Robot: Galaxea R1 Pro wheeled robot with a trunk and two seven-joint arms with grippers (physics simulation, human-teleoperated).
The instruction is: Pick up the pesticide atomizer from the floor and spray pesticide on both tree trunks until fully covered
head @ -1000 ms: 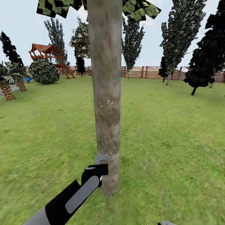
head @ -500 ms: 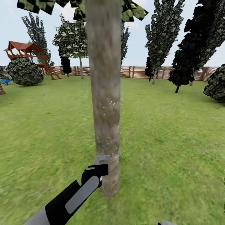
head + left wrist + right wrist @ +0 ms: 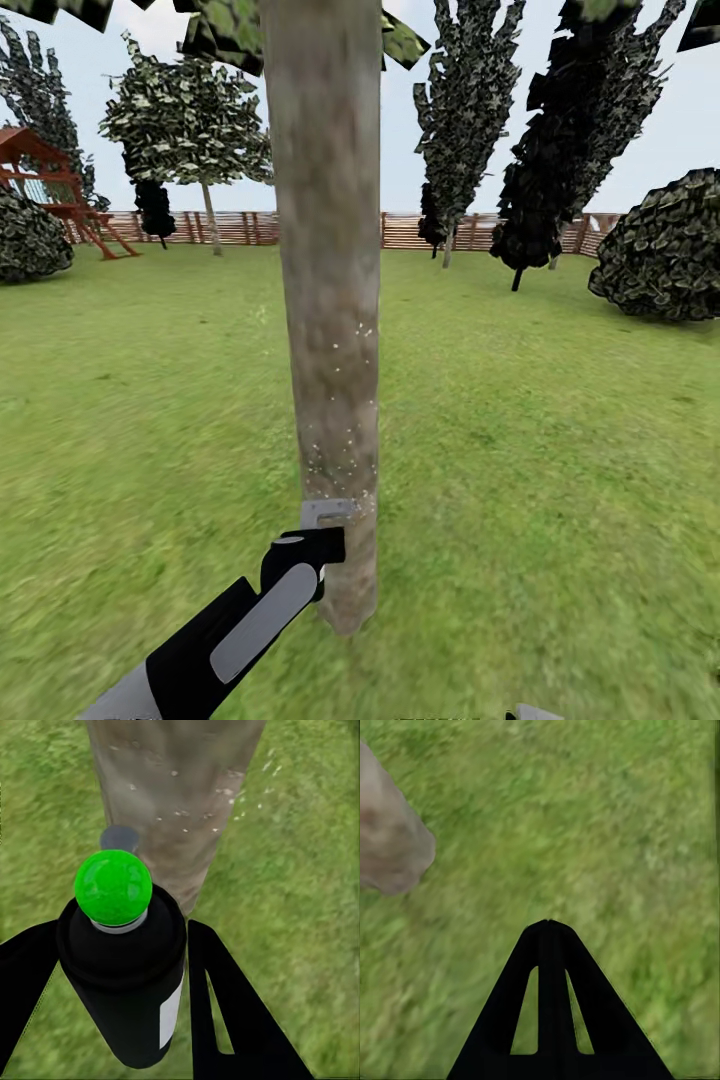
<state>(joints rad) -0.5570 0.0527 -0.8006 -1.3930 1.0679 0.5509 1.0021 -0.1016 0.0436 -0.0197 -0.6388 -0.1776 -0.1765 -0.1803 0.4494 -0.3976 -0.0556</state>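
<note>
A thick grey-brown tree trunk (image 3: 330, 300) rises straight in front of me in the head view, with leafy crown pieces at the top edge. Fine white pesticide specks (image 3: 340, 450) dot its lower bark, also seen in the left wrist view (image 3: 225, 791). My left gripper (image 3: 318, 545) is shut on the pesticide atomizer (image 3: 327, 513), held close to the trunk's foot. Between the left fingers (image 3: 225, 1005) sits the atomizer (image 3: 124, 960), a dark bottle with a bright green cap pointing at the trunk (image 3: 176, 787). My right gripper (image 3: 549, 924) is shut and empty above grass.
Lawn (image 3: 560, 450) spreads all around. A brown slatted fence (image 3: 240, 228) runs along the back. Dark conifers (image 3: 550, 150) and a round bush (image 3: 665, 250) stand at the right, a red play frame (image 3: 40, 175) and a leafy tree (image 3: 190, 120) at the left.
The whole view has swung to the right, so the background slid left and a bush came in at the right. Left arm, atomizer and trunk keep their places in the view.
</note>
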